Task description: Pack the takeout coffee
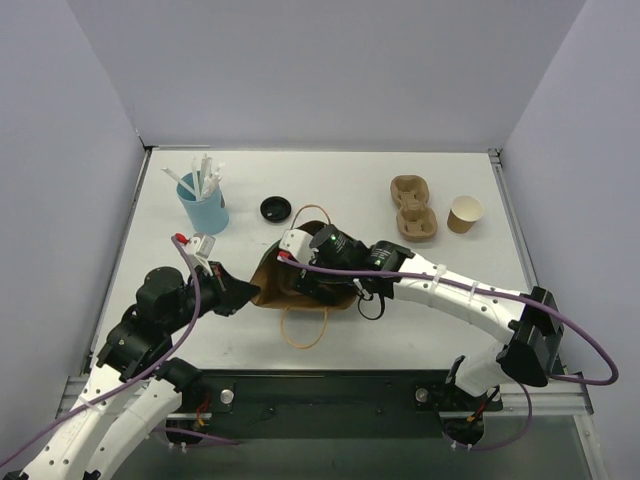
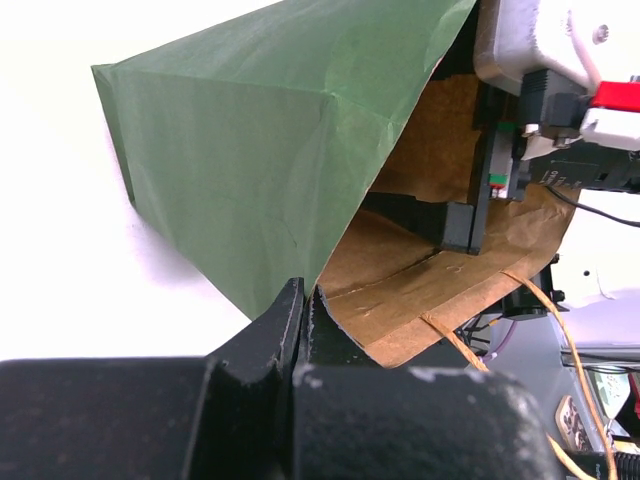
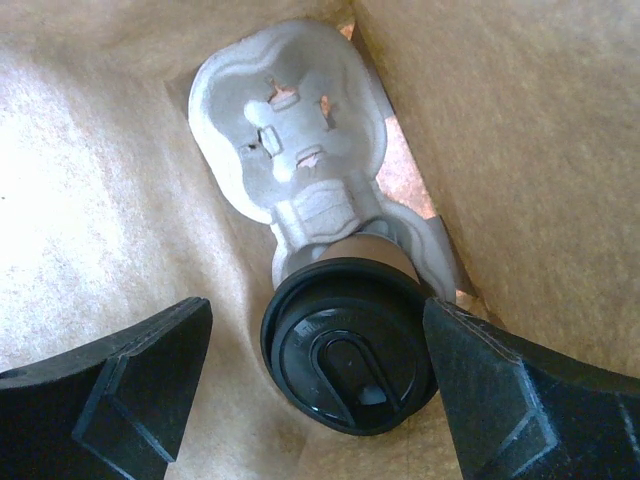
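A takeout coffee (image 3: 350,345), a tan cup under a black lid, stands in one well of a pale pulp carrier (image 3: 285,150) at the bottom of a brown paper bag (image 1: 283,285). My right gripper (image 3: 318,335) is open inside the bag, its fingers on either side of the lid; the right finger sits at the lid's edge. In the top view the bag hides its fingers. My left gripper (image 2: 305,300) is shut on the bag's rim (image 2: 400,330) and holds the mouth open; it also shows in the top view (image 1: 243,293). A lidless tan cup (image 1: 464,213) stands at the far right.
A loose black lid (image 1: 275,208) lies behind the bag. A blue cup of white straws (image 1: 203,205) stands at the far left. A second brown pulp carrier (image 1: 413,207) lies beside the lidless cup. The bag's twine handle (image 1: 303,328) lies toward the near edge.
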Controlling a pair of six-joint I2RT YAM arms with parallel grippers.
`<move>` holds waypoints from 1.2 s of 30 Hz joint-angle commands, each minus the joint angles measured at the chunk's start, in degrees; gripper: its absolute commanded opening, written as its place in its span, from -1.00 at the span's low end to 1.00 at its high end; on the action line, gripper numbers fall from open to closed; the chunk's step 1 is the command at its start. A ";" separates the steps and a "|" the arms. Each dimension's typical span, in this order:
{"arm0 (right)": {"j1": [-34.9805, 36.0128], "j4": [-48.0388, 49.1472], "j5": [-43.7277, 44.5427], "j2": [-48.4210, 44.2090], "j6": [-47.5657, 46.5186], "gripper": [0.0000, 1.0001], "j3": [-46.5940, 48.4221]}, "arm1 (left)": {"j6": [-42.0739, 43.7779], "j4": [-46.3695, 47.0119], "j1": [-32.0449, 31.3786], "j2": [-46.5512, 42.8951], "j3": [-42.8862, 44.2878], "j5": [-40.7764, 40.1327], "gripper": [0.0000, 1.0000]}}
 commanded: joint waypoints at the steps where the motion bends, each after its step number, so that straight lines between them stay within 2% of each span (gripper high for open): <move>1: 0.03 -0.91 3.79 -3.45 2.67 0.80 0.71 | -0.91 1.35 -0.06 -0.13 2.57 1.69 -1.00; 11: 0.12 -1.71 6.51 -3.45 6.45 0.68 1.59 | 0.85 0.82 -0.06 0.14 2.83 2.57 -1.00; 15: 0.03 -1.71 7.13 -3.89 7.86 0.85 1.50 | 0.76 0.91 -0.06 0.22 2.57 2.75 -1.00; 20: -0.23 -1.44 6.78 -4.25 8.91 0.83 1.42 | 0.67 1.44 -0.06 0.14 2.39 3.01 -1.00; 34: -0.50 -0.30 5.02 -4.77 9.53 0.33 1.59 | 0.93 1.08 -0.06 -0.04 2.92 3.10 -1.00; 36: -0.58 -0.30 4.50 -4.86 9.53 0.19 1.94 | 0.93 1.08 -0.06 0.05 3.09 2.84 -1.00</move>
